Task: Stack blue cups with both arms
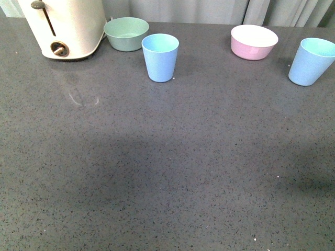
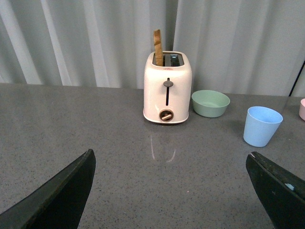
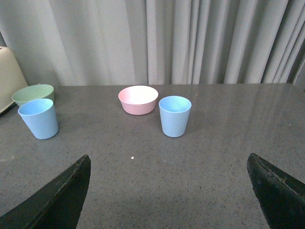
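Observation:
Two light blue cups stand upright on the grey counter. One blue cup (image 1: 160, 57) stands left of centre next to the green bowl; it also shows in the left wrist view (image 2: 262, 126) and the right wrist view (image 3: 39, 118). The other blue cup (image 1: 312, 61) stands at the far right edge; it shows in the right wrist view (image 3: 175, 116). Neither arm shows in the front view. My left gripper (image 2: 170, 164) is open and empty, well back from the cups. My right gripper (image 3: 169, 164) is open and empty, facing the right cup from a distance.
A cream toaster (image 1: 63, 26) with a slice in it stands at the back left. A green bowl (image 1: 126, 33) sits beside it. A pink bowl (image 1: 254, 42) sits between the cups at the back. Grey curtains hang behind the counter (image 1: 167, 172).

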Action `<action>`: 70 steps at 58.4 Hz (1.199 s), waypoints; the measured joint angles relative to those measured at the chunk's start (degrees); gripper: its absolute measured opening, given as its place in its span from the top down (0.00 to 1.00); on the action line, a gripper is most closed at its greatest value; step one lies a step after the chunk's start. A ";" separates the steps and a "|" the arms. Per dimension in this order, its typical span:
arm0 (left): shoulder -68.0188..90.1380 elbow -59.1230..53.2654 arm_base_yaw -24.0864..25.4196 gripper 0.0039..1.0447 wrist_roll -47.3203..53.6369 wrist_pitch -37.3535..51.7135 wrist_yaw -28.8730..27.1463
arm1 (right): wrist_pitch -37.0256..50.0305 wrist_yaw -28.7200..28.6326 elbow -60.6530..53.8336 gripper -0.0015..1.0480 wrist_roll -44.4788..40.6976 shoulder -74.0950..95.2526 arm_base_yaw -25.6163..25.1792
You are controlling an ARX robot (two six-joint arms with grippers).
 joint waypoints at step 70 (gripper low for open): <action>106.81 67.56 -16.09 0.08 -17.55 5.95 3.85 | 0.00 0.00 0.00 0.09 0.00 0.00 0.00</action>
